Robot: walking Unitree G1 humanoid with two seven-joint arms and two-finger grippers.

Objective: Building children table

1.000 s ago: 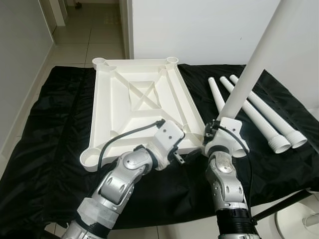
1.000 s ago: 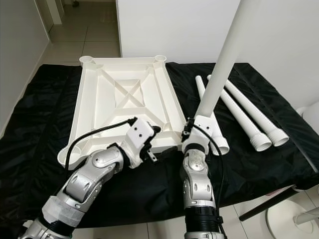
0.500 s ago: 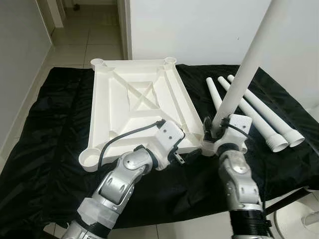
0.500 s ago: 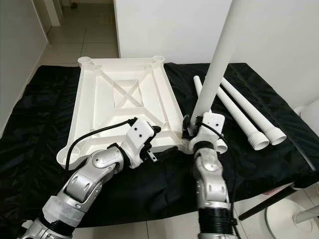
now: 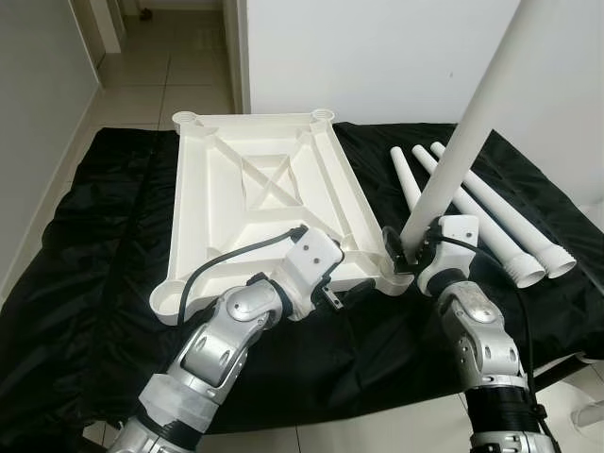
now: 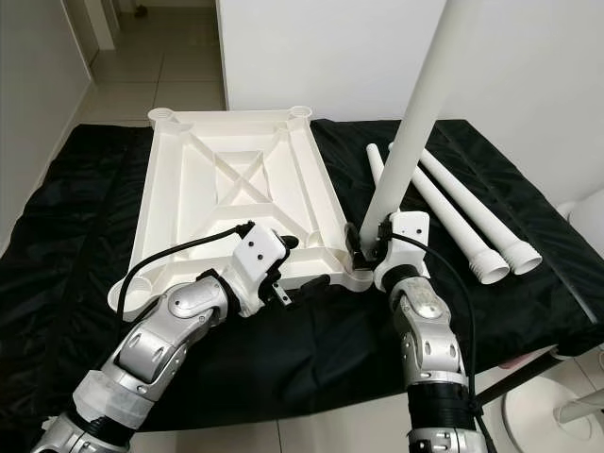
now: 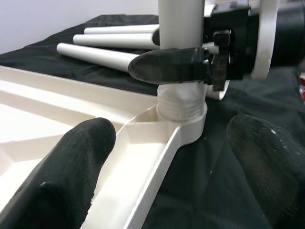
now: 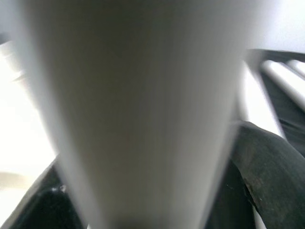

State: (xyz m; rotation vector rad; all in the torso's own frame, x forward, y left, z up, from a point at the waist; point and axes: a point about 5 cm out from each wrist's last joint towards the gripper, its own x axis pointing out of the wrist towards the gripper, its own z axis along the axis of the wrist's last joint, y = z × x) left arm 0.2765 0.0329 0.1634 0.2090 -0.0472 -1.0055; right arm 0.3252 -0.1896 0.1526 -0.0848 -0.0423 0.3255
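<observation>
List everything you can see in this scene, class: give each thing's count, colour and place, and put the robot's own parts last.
Tabletop: one, white, upside down on the black cloth, ribbed underside showing.
Standing table leg: one, white, upright, threaded end at the tabletop's near right corner socket.
Loose table legs: three, white, lying on the cloth right of the tabletop.
Black cloth: one, spread beneath everything.
Floor tiles: beige, beyond the cloth.
Wall: white, behind.
Left pincer: open, at the tabletop's near edge.
Right pincer: open around the standing leg's base.
</observation>
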